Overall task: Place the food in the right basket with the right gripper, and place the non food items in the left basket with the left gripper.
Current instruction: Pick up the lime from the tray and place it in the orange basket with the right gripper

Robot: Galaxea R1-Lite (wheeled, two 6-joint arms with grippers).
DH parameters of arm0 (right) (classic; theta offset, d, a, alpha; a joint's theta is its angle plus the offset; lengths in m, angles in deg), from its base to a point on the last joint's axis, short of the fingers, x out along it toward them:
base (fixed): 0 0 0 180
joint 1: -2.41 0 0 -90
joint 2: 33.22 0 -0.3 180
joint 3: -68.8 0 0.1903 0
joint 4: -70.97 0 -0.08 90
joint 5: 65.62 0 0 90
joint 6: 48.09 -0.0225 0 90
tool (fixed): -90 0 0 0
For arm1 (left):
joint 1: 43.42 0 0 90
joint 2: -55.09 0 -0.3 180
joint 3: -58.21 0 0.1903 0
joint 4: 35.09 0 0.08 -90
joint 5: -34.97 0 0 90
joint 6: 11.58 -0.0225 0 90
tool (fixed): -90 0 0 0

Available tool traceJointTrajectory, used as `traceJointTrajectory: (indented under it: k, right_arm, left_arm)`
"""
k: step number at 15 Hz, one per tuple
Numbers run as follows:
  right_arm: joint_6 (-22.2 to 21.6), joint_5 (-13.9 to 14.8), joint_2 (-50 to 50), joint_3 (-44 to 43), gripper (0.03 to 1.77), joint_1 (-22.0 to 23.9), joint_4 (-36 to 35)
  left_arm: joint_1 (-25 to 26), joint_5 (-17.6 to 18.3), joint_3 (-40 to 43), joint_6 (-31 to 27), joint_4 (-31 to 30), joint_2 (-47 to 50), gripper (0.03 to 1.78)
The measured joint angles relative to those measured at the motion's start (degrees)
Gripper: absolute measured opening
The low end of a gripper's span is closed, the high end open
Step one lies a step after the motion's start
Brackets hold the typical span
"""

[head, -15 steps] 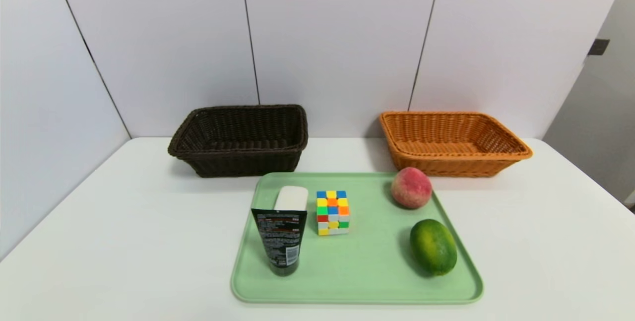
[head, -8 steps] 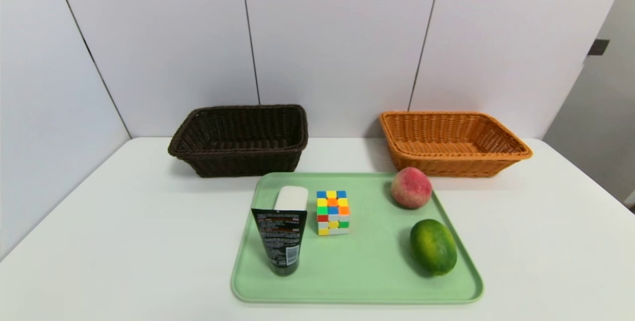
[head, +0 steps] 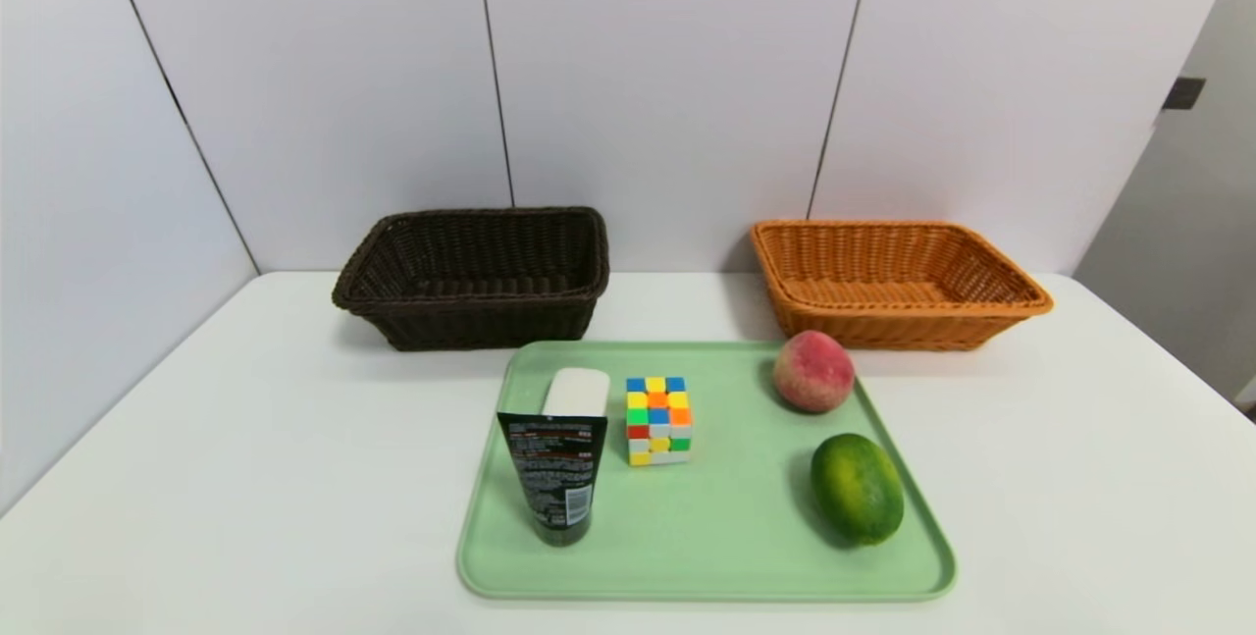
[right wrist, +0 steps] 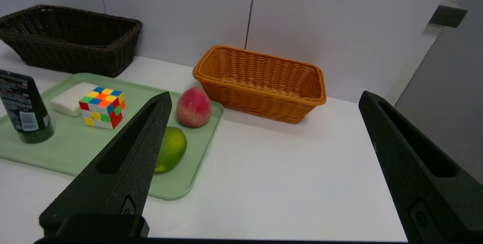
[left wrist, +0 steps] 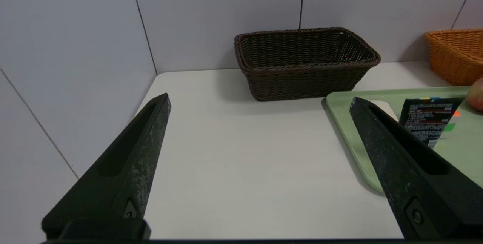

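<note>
Head view: green tray, on white table; black tube, upright, near left part of tray, hiding the near end of white block; puzzle cube, right of the block; peach, far right of tray, overlapping the view of its rim; green fruit, near right; dark basket, far left, and orange basket, far right, both beyond the tray; neither gripper in view

Left wrist view: left gripper, at the table's left side, fingers spread wide, nothing between them; orange basket and peach cut off by the frame; cube mostly hidden behind the tube, white block partly behind one finger; green fruit out of view

Right wrist view: right gripper, at the table's right side, fingers spread wide, nothing held; green fruit partly behind one finger; tube and dark basket cut off; cube's side face and more of the white block shown, unlike in head view
</note>
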Motion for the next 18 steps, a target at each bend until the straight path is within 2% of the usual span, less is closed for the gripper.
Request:
traceJointTrajectory:
  k: [3, 5, 8, 13, 16, 18]
  right_arm:
    - [2.4, -0.2, -9.8, -4.0, 1.71, 0.0, -6.4]
    - [5.8, -1.0, -15.8, -5.1, 1.71, -0.1, -13.0]
    - [7.3, -1.7, -23.4, -8.1, 1.71, -1.8, -20.3]
    - [7.0, -1.1, -33.4, -14.0, 1.71, -4.0, -19.7]
    - [6.2, 0.5, -38.4, -18.3, 1.71, -6.5, -12.1]
    - [3.9, 2.9, -40.8, -20.9, 1.71, -11.1, -6.7]
  left_arm:
    - [0.0, 0.1, -2.6, 0.0, -4.2, -4.7, 1.69]
    - [0.0, 0.3, -4.2, 0.1, -5.3, -6.9, 1.69]
    - [0.0, 0.5, -5.3, 0.1, -5.3, -8.6, 1.69]
    - [0.0, 1.1, -5.4, -0.1, -4.9, -9.3, 1.69]
    - [0.0, 1.0, -5.0, -0.4, -4.6, -9.3, 1.69]
    - [0.0, 0.8, -4.2, -1.4, -4.6, -9.3, 1.69]
